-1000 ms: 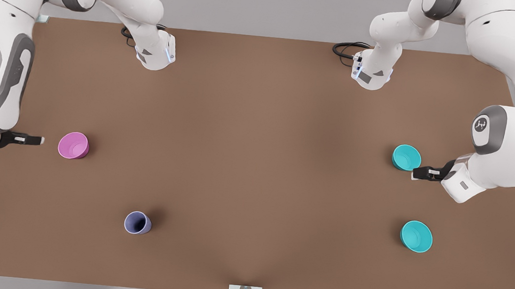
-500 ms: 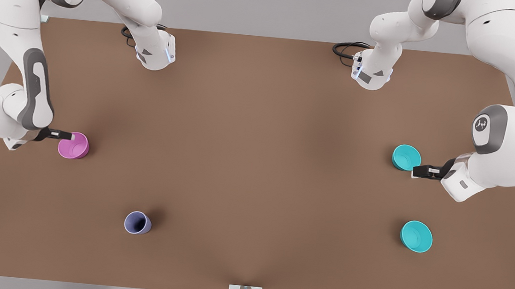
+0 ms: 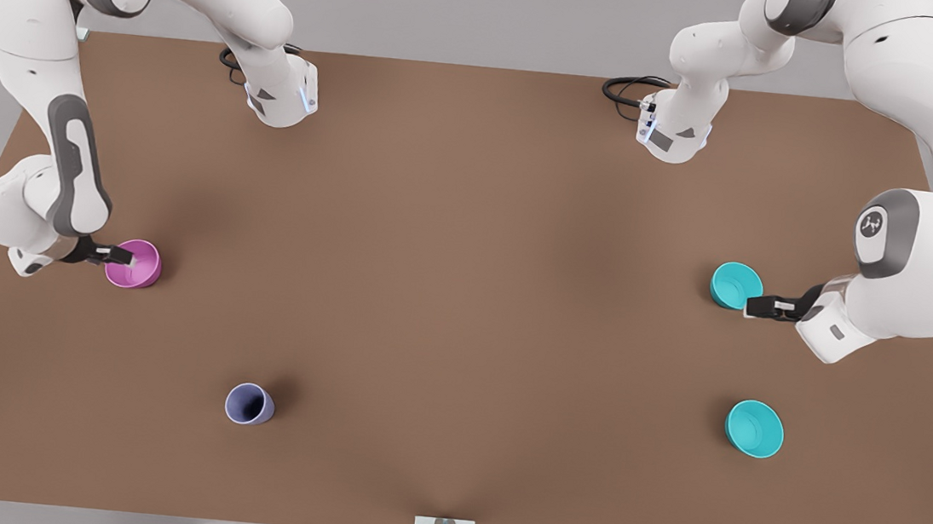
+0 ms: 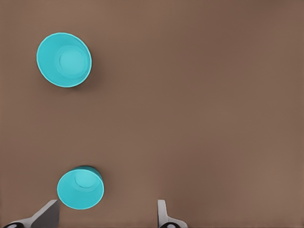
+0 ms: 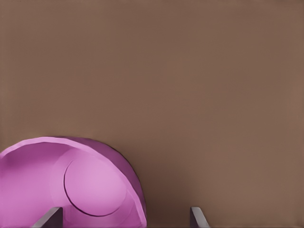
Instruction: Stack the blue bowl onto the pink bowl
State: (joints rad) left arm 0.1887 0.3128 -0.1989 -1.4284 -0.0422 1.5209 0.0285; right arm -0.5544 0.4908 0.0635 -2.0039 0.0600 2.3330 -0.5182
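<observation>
In the front view, a brown table (image 3: 463, 296) fills most of the frame. At the middle left sits the pink bowl (image 3: 137, 264). The right gripper (image 3: 118, 256) is at the bowl's left rim, and from here I cannot tell how its fingers stand. At the middle right sits the blue bowl (image 3: 735, 285). The left gripper (image 3: 757, 306) is right beside the blue bowl's lower right edge. A second teal bowl (image 3: 754, 428) sits at the lower right, well apart from the first. A lavender cup (image 3: 249, 404) stands at the lower left, below the pink bowl.

In the left wrist view, the blue bowl (image 4: 80, 188) is at the lower left, and the second teal bowl (image 4: 64, 60) is at the upper left. The left gripper (image 4: 107, 213) has its fingers (image 4: 163, 213) spread wide, with nothing held.

In the right wrist view, the pink bowl (image 5: 71, 183) fills the lower left. The right gripper (image 5: 126, 218) has its fingers (image 5: 197, 216) spread wide. One finger is over the bowl's inside, the other outside its wall.
</observation>
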